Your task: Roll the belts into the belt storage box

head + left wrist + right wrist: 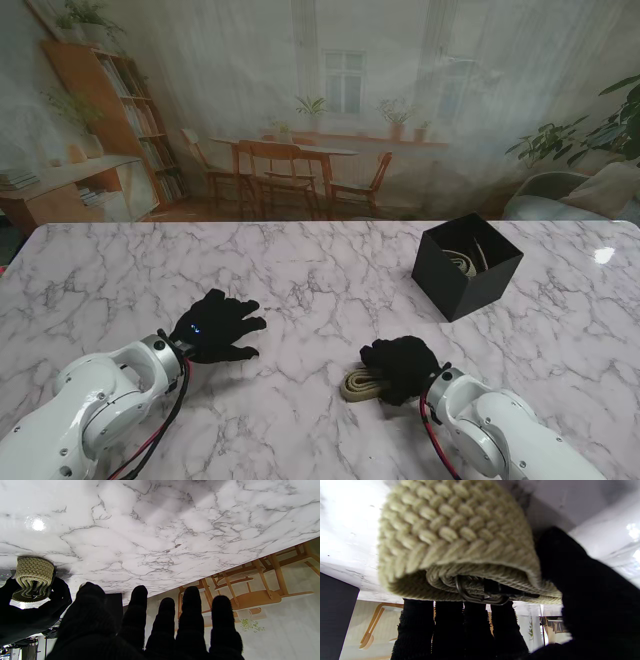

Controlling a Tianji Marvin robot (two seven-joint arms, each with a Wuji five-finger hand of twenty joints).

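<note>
Lower centre of the stand view, the right hand (402,367) is clamped on a rolled cream woven belt (358,384) lying on the marble table (300,280); its fingers (450,630) and thumb wrap the coil, whose dark buckle (480,592) shows inside. At lower left, the left hand (215,327) holds nothing, fingers spread. The black box (466,265), right of centre, already contains a belt.

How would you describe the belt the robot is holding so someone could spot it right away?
On the marble table, look nearer to me than the black box, at the right robot hand. It grips a rolled belt, pale beige and braided, similar in colour to the belt already lying inside that box.
</note>
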